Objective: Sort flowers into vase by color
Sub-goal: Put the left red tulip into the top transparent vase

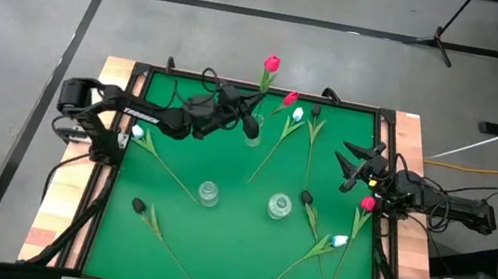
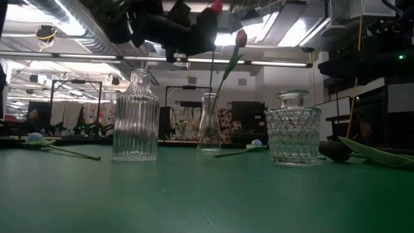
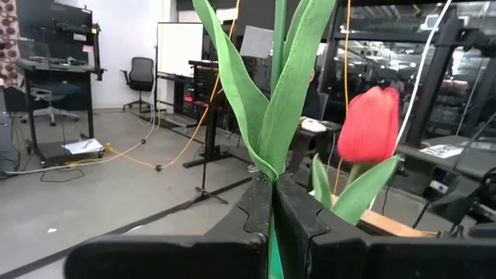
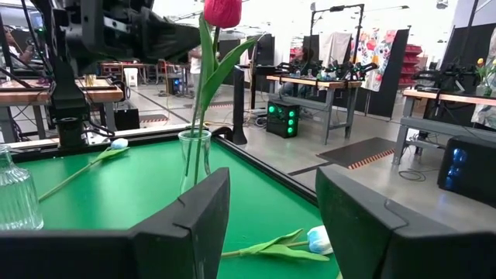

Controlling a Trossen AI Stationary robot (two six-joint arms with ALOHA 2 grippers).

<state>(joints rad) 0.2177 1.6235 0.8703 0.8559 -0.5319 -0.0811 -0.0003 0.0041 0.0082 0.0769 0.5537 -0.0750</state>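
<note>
My left gripper reaches in from the table's left over the far middle and is shut on a red tulip. That tulip stands above a small clear vase. A second red tulip leans in the vase by its stem; it also shows in the left wrist view. White, dark and red tulips lie flat on the green mat. At the table's right my right gripper stands open with nothing between its fingers. My left gripper pinches the held tulip where its green leaves wrap the stem, between the two fingers. The fingers are level, come from the table's left and lie across the stem. The tulip stands upright, head above the fingers, stem running down to the vase's mouth.
A ribbed clear bottle and a cut-glass jar stand in the mat's middle. A red tulip head lies just beside my right gripper. Loose stems cross the near right and near left of the mat. A raised dark frame borders the table.
</note>
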